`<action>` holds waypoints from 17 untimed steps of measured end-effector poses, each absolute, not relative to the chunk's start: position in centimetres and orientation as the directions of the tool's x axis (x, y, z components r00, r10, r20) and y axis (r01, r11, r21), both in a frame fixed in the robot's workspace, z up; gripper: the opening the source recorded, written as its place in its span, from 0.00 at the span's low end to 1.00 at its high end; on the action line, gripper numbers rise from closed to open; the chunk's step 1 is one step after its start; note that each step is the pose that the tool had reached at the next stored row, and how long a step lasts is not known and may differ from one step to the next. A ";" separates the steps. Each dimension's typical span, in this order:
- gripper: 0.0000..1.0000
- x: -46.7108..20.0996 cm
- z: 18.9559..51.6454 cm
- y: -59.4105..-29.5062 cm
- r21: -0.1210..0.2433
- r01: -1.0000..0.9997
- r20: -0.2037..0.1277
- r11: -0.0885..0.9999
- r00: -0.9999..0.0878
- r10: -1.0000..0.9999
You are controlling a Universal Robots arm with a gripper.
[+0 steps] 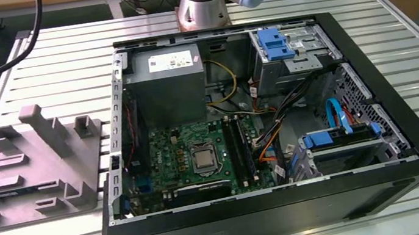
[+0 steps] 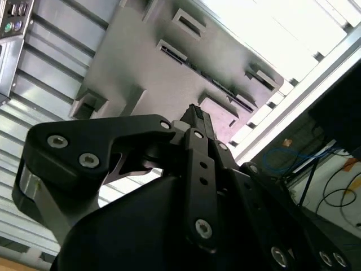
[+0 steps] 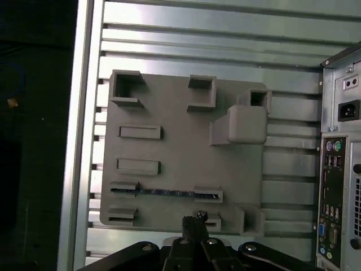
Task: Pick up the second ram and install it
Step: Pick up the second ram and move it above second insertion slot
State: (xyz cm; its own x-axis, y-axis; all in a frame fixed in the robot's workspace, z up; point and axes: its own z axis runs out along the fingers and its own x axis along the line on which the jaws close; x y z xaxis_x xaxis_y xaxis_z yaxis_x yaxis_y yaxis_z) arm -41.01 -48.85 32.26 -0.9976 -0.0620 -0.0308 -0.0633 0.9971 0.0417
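First wrist view: found the black two-finger gripper clenched, holding nothing. Spotted just beyond its tips the second ram, a long narrow blue-green circuit-board stick, standing on edge in a slot of the grey plastic block. Judged its long axis crosswise to the gripper's reach. Noted the grey metal computer case farther off.

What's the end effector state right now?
End effector: closed, nothing held. It hovers by the grey fixture block, where the second ram sits on edge in a slot.
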 end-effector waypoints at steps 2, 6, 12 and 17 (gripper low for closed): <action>0.10 -41.0 32.2 -48.9 0.042 -0.099 -0.031 0.994 -0.995 -0.097; 0.10 -41.0 32.1 -48.9 0.042 -0.171 -0.031 0.984 -0.985 -0.170; 0.10 -41.0 31.9 -48.9 0.042 -0.278 -0.031 0.960 -0.960 -0.277; 0.10 -41.0 31.8 -48.9 0.042 -0.363 -0.031 0.931 -0.932 -0.362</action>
